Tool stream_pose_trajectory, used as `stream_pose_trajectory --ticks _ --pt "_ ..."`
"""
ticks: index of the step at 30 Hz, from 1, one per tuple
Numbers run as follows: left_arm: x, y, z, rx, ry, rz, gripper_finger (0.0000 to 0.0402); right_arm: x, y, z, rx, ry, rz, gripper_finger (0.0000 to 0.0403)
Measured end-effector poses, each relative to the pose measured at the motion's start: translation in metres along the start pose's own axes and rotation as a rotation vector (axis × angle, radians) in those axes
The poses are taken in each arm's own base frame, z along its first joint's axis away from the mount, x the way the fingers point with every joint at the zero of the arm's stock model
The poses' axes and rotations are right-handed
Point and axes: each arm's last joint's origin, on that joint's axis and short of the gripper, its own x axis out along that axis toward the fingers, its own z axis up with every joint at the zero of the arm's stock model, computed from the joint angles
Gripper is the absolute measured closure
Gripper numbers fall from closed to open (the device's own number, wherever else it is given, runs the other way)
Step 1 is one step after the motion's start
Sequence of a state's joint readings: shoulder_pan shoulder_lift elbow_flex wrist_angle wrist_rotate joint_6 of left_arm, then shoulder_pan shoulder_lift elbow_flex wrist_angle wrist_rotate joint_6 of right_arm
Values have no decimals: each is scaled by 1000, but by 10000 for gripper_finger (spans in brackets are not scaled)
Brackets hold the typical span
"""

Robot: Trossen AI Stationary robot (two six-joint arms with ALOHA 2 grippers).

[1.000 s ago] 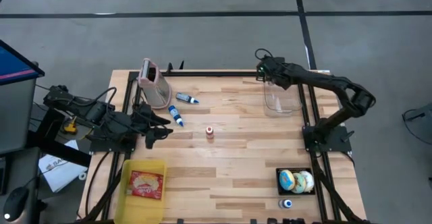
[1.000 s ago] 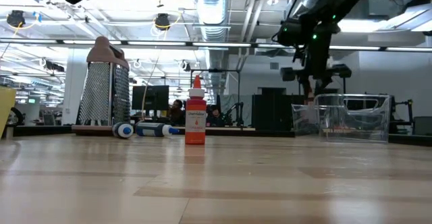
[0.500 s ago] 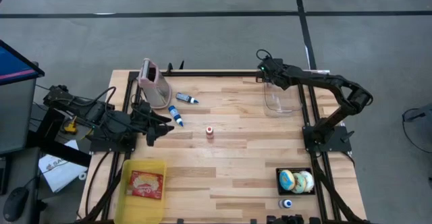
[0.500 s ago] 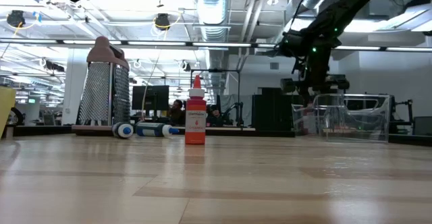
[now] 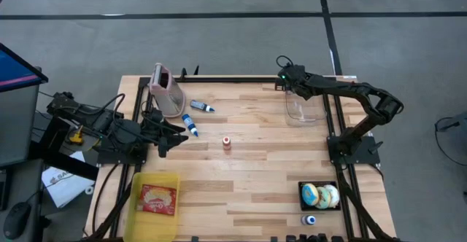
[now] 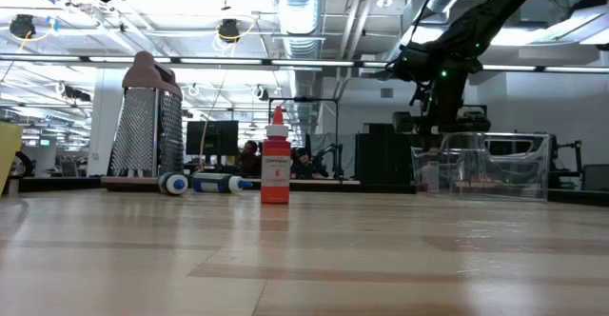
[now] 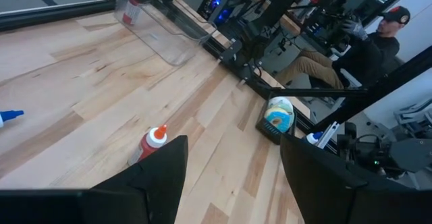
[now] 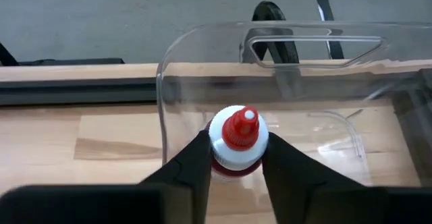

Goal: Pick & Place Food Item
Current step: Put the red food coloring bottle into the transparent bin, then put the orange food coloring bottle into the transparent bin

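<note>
Over the last second the right tool [image 8: 233, 164] has sunk lower into the clear plastic bin [image 5: 303, 109] at the desk's far right, fingers clasping a red-capped bottle [image 8: 237, 137]; part them fully only once it rests, then lift straight up.

1. A light wooden slat table [image 5: 248, 176] carries everything.
2. Far edge: a metal grater [image 5: 166, 90], two blue-capped tubes [image 5: 191, 125], and a clear plastic bin [image 5: 305, 109].
3. Centre: a small upright red bottle [image 5: 227, 142].
4. Near edge: a yellow tray [image 5: 137, 191], a black tray [image 5: 301, 192], and a small blue-and-white bottle [image 5: 310, 219].
</note>
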State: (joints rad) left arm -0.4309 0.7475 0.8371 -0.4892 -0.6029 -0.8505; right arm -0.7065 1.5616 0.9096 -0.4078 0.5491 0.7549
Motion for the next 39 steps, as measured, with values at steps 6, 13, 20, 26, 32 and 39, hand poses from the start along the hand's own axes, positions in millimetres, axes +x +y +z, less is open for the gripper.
stream_pose_trajectory --ticks 6,13,20,26,32,39 --pt "0 0 0 0 0 0 169 0 1 -2 -12 8 -2 197" --pt "0 0 0 -1 5 -6 169 -19 -6 7 10 -57 5 176" --pt "0 0 0 19 8 -8 169 -73 -5 5 -16 -103 182 197" --pt "0 -1 -1 59 38 -36 169 -135 23 -36 -187 -48 545 213" --pt "0 -3 -3 92 97 -95 169 -197 52 -98 -371 -57 895 229" --pt "-2 -6 -7 130 177 -175 169 -213 72 -149 -388 54 1029 226"
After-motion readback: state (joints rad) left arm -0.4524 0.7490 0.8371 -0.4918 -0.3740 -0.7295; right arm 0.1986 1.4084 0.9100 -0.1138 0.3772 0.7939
